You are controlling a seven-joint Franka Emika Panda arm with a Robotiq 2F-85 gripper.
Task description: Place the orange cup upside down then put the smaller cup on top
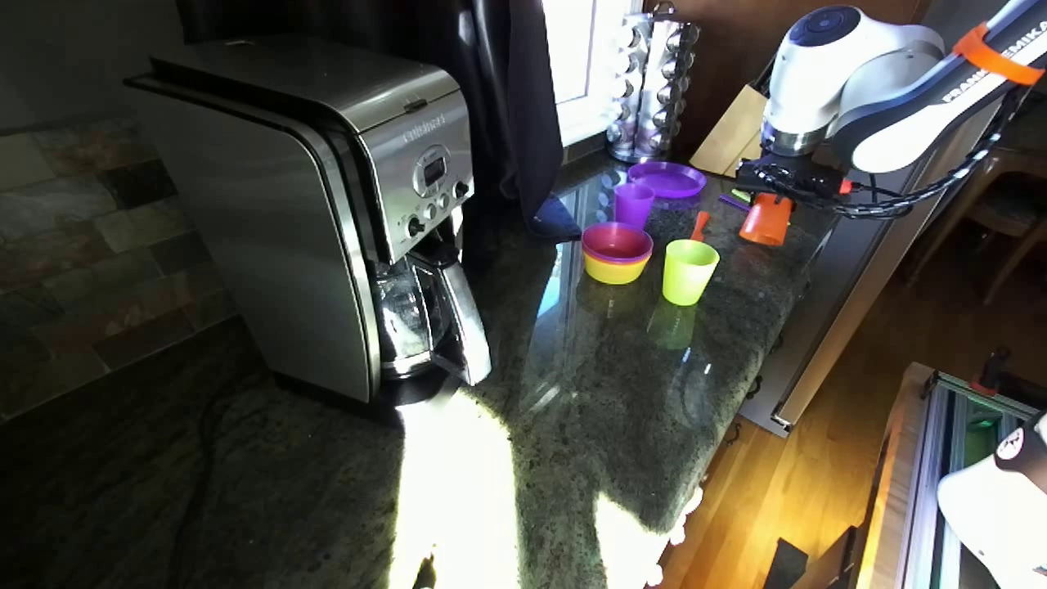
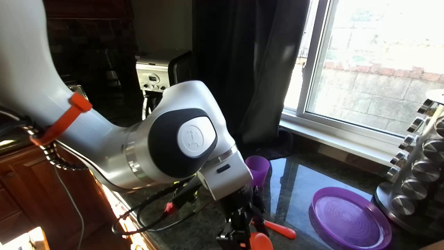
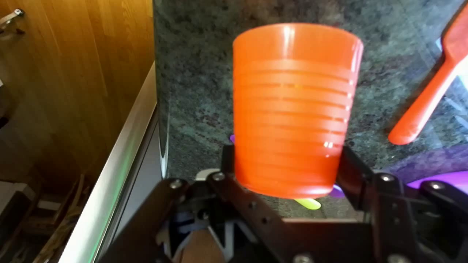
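Note:
The orange cup [image 3: 292, 109] is between my gripper's fingers [image 3: 287, 160], which press on both sides near its narrow base. Its wide rim points away from the gripper. In an exterior view the orange cup [image 1: 765, 221] hangs mouth down and tilted, at or just above the counter; I cannot tell whether it touches. It also shows cut off at the bottom of an exterior view [image 2: 261, 242], beside the gripper [image 2: 248, 232]. A lime green cup [image 1: 689, 274] stands upright on the counter. A purple cup [image 1: 633, 204] stands upright farther back. Which is the smaller cup is unclear.
Stacked bowls [image 1: 615, 271], yellow lowest, stand beside the green cup. An orange spoon [image 3: 420, 107] and a purple plate [image 2: 350, 218] lie near the gripper. A spice rack [image 1: 650, 90] and coffee maker [image 1: 270, 188] stand on the counter. The counter edge [image 3: 161, 109] is close to the gripper.

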